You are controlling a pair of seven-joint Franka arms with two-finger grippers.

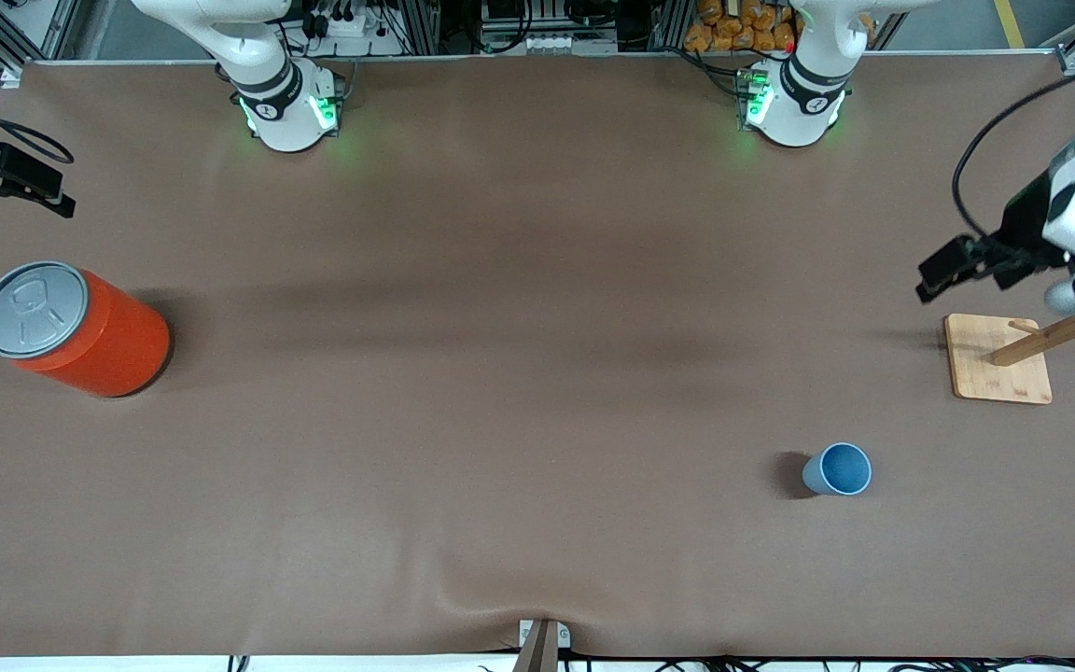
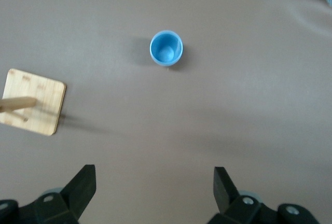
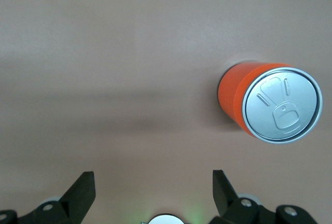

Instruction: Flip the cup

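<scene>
Already upright, the cup (image 1: 838, 469) stands mouth-up on the table (image 1: 500, 373), nearer the front camera than the wooden stand (image 1: 999, 358). Both the left gripper (image 2: 154, 193), high over the table beside that stand, and the waiting right gripper (image 3: 153, 195), near the can (image 3: 270, 102), hang spread wide and empty. Risk: such a light cup could tip if bumped.

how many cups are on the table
1. The cup stands upright, mouth up, toward the left arm's end of the table, nearer the front camera than the wooden stand. None seems hidden.
</scene>
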